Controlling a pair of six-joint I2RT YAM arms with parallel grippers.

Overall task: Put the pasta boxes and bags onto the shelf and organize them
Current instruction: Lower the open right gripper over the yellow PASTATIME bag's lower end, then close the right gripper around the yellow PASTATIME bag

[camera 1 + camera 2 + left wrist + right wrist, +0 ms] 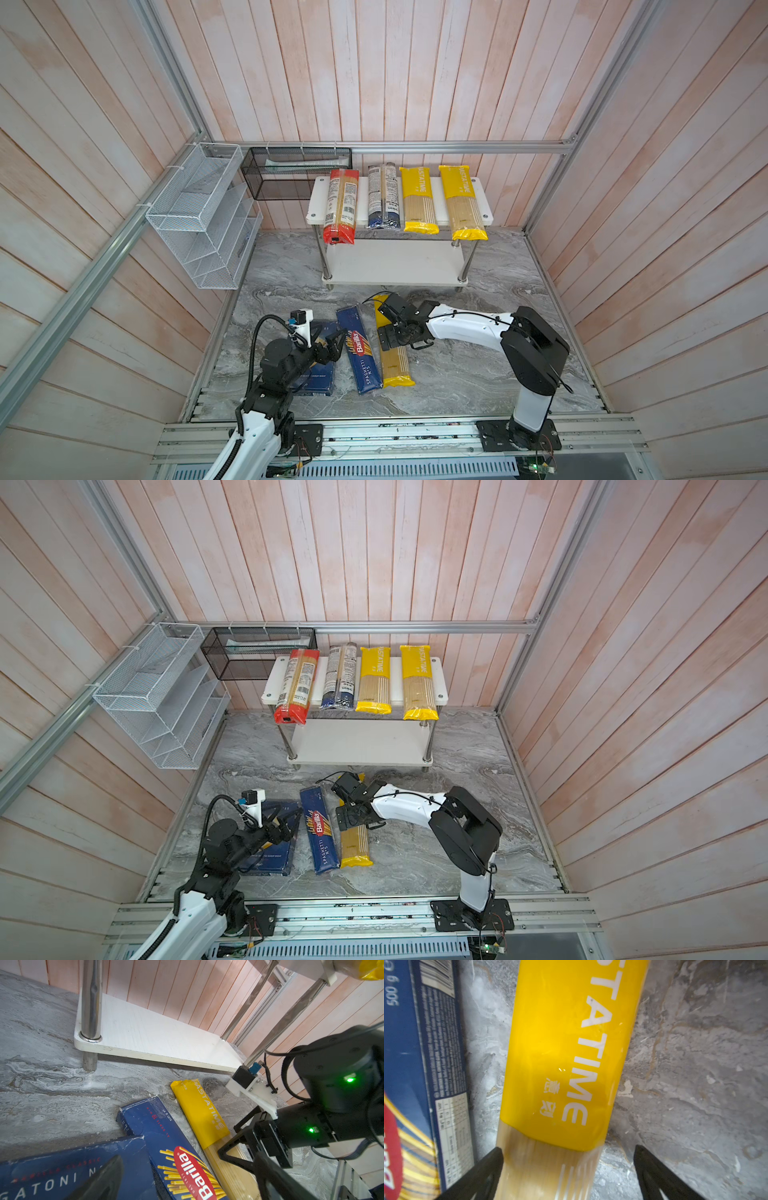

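The right fingers (488, 1167) stood wide open, straddling the yellow PASTATIME bag (395, 361), which lay on the counter (457, 374) beside the Spaghetti box (359, 351). The left fingers (101, 1176) hung open over the Rigatoni box (322, 382). Four bags (417, 199) lay across the top board of the shelf (395, 262).

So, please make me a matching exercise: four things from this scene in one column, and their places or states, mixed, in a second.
1 red-ended bag
2 spaghetti box
3 rigatoni box
4 right pincer

A open, astride the yellow bag
B leftmost pack on the table
C leftmost on the shelf top board
D between rigatoni box and yellow bag

Pairs: 1-C, 2-D, 3-B, 4-A
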